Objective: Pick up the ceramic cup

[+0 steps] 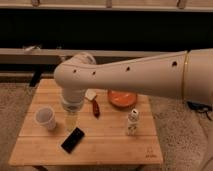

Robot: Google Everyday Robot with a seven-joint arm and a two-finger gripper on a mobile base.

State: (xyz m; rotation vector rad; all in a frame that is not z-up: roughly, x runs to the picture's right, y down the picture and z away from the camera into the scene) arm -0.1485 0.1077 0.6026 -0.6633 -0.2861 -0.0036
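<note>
Approach phase, no grasp yet imo. Gripper [71, 118] hangs under the wrist over the wooden table [115, 145], just beside the ceramic cup [45, 118], not touching. Open/closed: can't tell. Cup upright nr table's edge. Next: centre over rim, descend w/o tipping it.

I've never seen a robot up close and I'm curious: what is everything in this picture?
table: one, light wood, centre
ceramic cup: one, white, upright on the table's left side
flat slab: one, black, near the front edge
long object: one, red, mid-table
bowl: one, orange, back right
bottle: one, white with dark markings, in front of the bowl
small item: one, pale, behind the red object
arm: one, cream, reaching in from the right
gripper: one, pale, hanging just right of the cup
</note>
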